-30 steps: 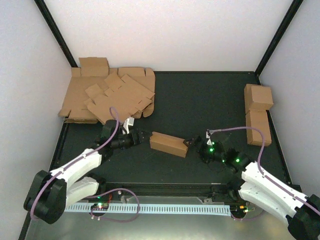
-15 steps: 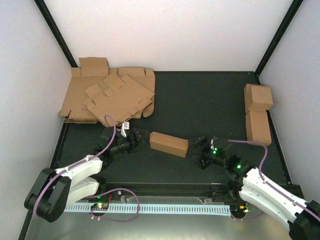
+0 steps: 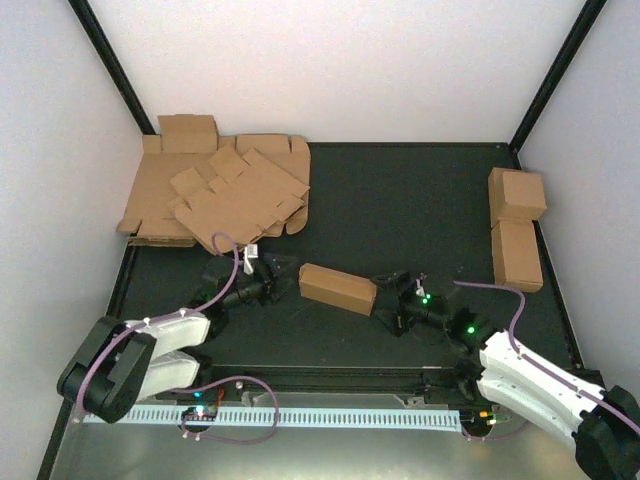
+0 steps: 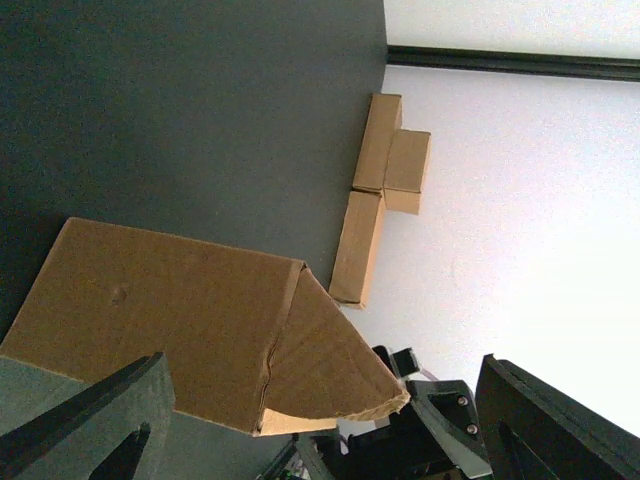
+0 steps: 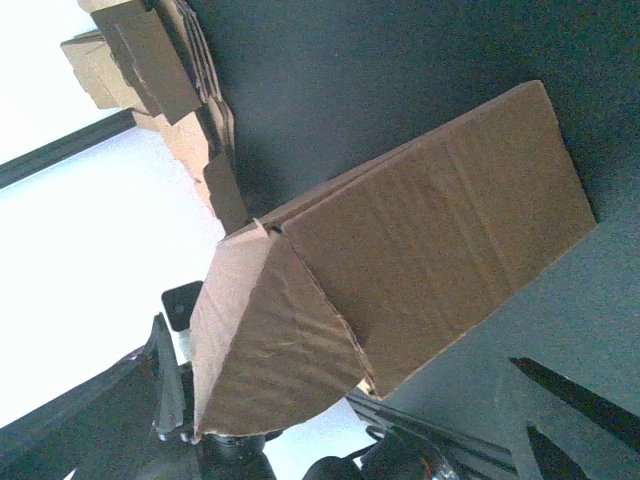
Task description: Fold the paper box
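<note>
The paper box (image 3: 338, 289) lies folded into a long, low brown carton in the middle of the black mat. My left gripper (image 3: 281, 283) is open just off its left end. My right gripper (image 3: 386, 299) is open just off its right end. In the left wrist view the box (image 4: 170, 320) lies ahead of the gripper (image 4: 325, 375), with one end flap bent outward; both fingers (image 4: 95, 415) are spread wide. In the right wrist view the box (image 5: 440, 230) lies ahead of the gripper (image 5: 335, 395), which holds nothing.
A loose stack of flat brown blanks (image 3: 215, 195) fills the back left corner and also shows in the right wrist view (image 5: 150, 60). Finished cartons (image 3: 518, 235) stand along the right wall and also show in the left wrist view (image 4: 385, 190). Black frame posts rise at the back corners.
Both grippers have drawn back a little from the box's ends towards the near edge. The box has stayed in place.
</note>
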